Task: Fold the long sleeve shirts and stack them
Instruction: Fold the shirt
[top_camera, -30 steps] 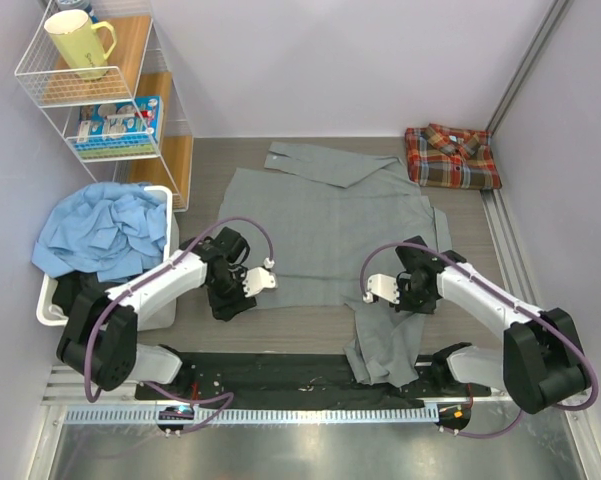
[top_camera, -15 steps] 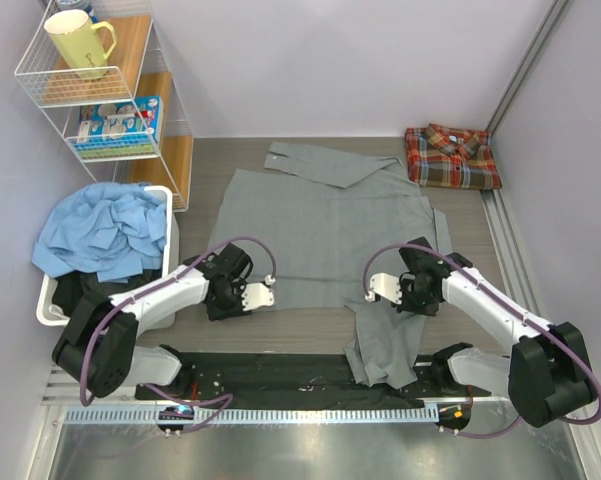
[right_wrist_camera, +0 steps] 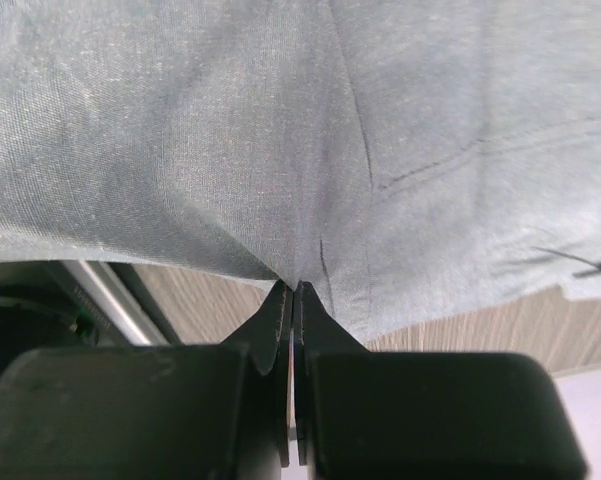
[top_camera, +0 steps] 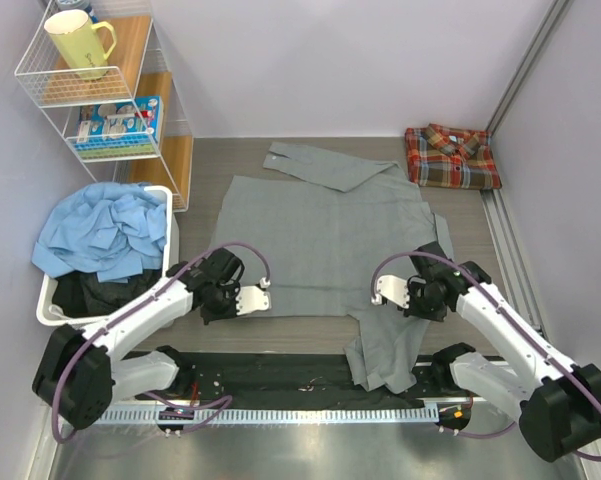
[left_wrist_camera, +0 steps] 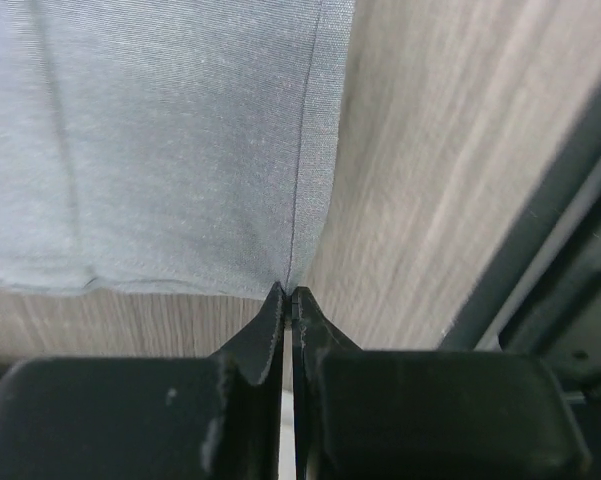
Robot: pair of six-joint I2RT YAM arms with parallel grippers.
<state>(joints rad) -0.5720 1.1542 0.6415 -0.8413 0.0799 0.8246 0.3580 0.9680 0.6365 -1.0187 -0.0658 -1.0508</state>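
The grey long sleeve shirt (top_camera: 325, 235) lies spread flat on the wooden table. One sleeve is folded across its far edge and the other sleeve (top_camera: 385, 350) trails over the near edge. My left gripper (top_camera: 217, 300) is at the shirt's near left corner. In the left wrist view the left gripper (left_wrist_camera: 290, 292) is shut on that corner of the grey cloth (left_wrist_camera: 180, 140). My right gripper (top_camera: 432, 300) is at the near right side. The right wrist view shows the right gripper (right_wrist_camera: 298, 287) shut on a pinch of grey fabric (right_wrist_camera: 280, 130). The plaid shirt (top_camera: 452, 157) lies folded at the back right.
A white basket (top_camera: 48, 300) holding crumpled blue cloth (top_camera: 105, 235) stands at the left. Behind it is a wire shelf (top_camera: 40, 85) with a yellow mug (top_camera: 80, 45) and a box. A black strip (top_camera: 270, 380) runs along the near edge, and a metal rail (top_camera: 510, 250) borders the right.
The left gripper went from open to shut on the shirt's near left corner and barely moved. The right gripper stayed shut and shifted slightly nearer.
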